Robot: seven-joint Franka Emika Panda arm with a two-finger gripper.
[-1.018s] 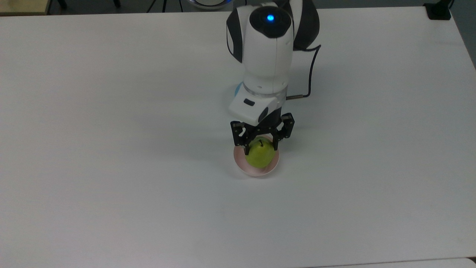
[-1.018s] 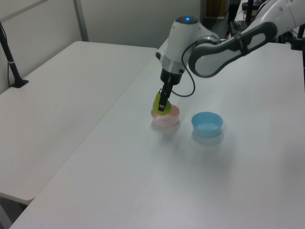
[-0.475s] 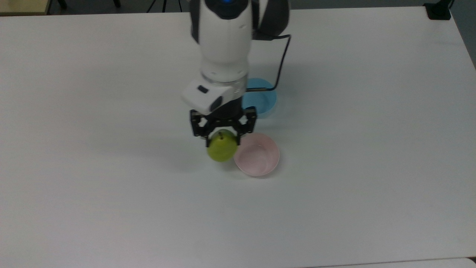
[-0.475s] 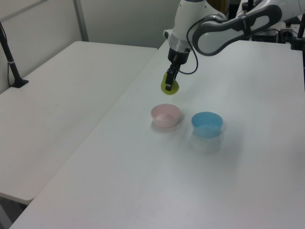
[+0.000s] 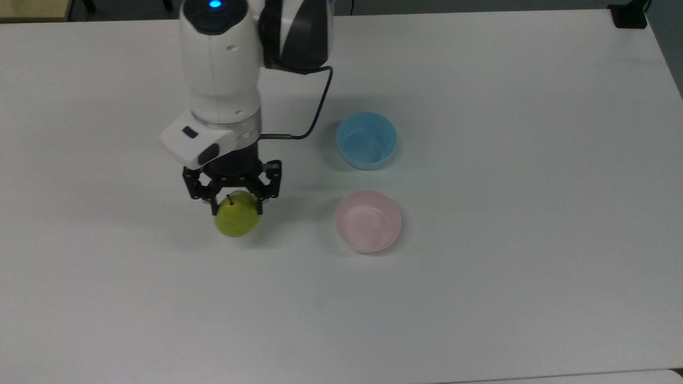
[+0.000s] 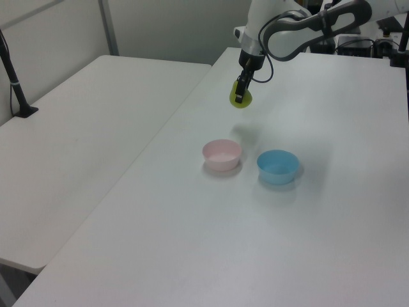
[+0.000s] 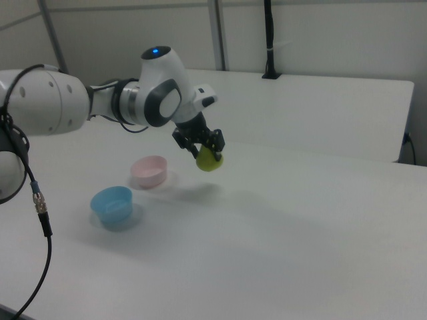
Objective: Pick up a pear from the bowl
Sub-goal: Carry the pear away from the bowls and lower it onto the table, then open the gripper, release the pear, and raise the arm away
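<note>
My gripper [image 5: 238, 208] is shut on the yellow-green pear [image 5: 237, 219] and holds it in the air above the white table. The pear [image 6: 242, 100] hangs well above the tabletop in the left view, and the gripper [image 7: 207, 155] carries the pear [image 7: 209, 161] to the right view's right of the bowls. The pale pink bowl [image 5: 367, 222] stands empty on the table, to the top view's right of the pear. The bowl [image 6: 222, 154] and the bowl [image 7: 149, 171] sit apart from the arm.
A light blue bowl [image 5: 366, 140] stands empty just behind the pink one in the top view, also seen as the blue bowl [image 6: 278, 166]. A second table [image 6: 77, 121] adjoins on the left view's left. A black cable [image 5: 315, 114] loops from the wrist.
The gripper lifted the pear out of the pink bowl and carried it up and toward the top view's left. The pink bowl is now empty and the blue bowl is uncovered.
</note>
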